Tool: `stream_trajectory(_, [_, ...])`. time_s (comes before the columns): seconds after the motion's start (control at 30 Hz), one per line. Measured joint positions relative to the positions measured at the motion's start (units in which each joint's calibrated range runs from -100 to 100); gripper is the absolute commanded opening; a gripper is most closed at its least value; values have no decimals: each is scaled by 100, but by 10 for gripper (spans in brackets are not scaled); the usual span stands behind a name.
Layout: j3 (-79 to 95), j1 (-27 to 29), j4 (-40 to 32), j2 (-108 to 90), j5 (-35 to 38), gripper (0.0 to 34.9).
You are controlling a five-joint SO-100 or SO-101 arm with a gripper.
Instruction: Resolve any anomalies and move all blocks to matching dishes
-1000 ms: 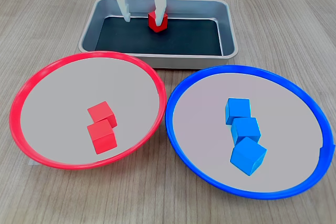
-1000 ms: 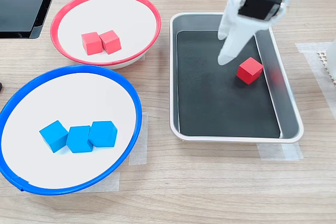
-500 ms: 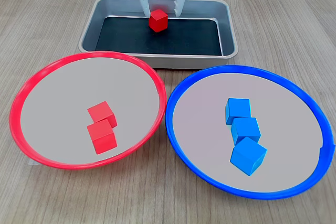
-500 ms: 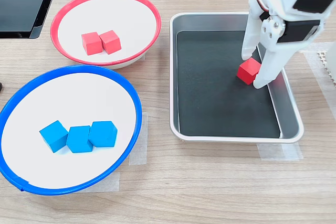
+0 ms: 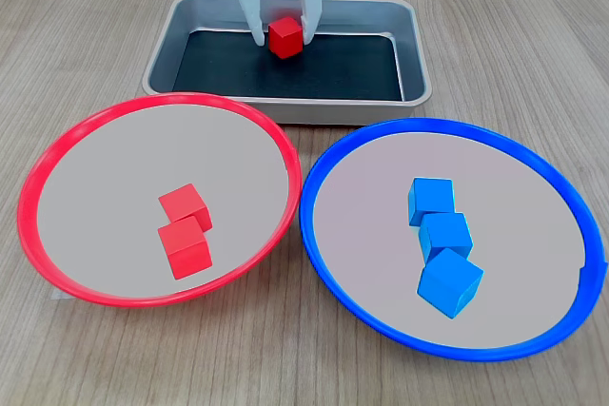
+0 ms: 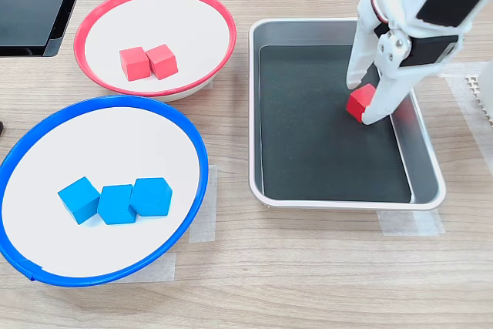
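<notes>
In both exterior views the white claw (image 5: 282, 37) (image 6: 360, 102) reaches down into the grey tray (image 6: 271, 30), its two fingers set on either side of a red block (image 5: 285, 37) (image 6: 360, 102) and clamped against it. Two red blocks (image 5: 185, 230) lie in the red-rimmed dish (image 5: 57, 154); three blue blocks (image 5: 442, 244) lie in the blue-rimmed dish (image 5: 533, 173).

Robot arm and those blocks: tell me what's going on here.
The arm's tool is down in the grey tray, its two fingers either side of the last red block, closing on it or just gripping it. Two red blocks sit in the red-rimmed dish and three blue blocks in the blue-rimmed dish. Only the tray's block is left to move.
</notes>
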Motion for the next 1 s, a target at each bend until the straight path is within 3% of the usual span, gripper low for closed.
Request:
stream_trajectory(0.13, [45, 0, 24, 26, 10, 81])
stream_trajectory(0.2, [54, 0, 24, 26, 10, 16])
stream_trajectory(0.23, [54, 0, 24, 26, 10, 4])
stream_trajectory(0.47, [18, -106, -343, 94, -357, 2])
stream_trajectory(0.67, [-871, -478, -669, 460, -2042, 0])
stream_trajectory(0.8, [-2505, -310, -587, 1415, -3634, 0])
stream_trajectory(1.0, [-4728, -9, -546, 3035, -4640, 0])
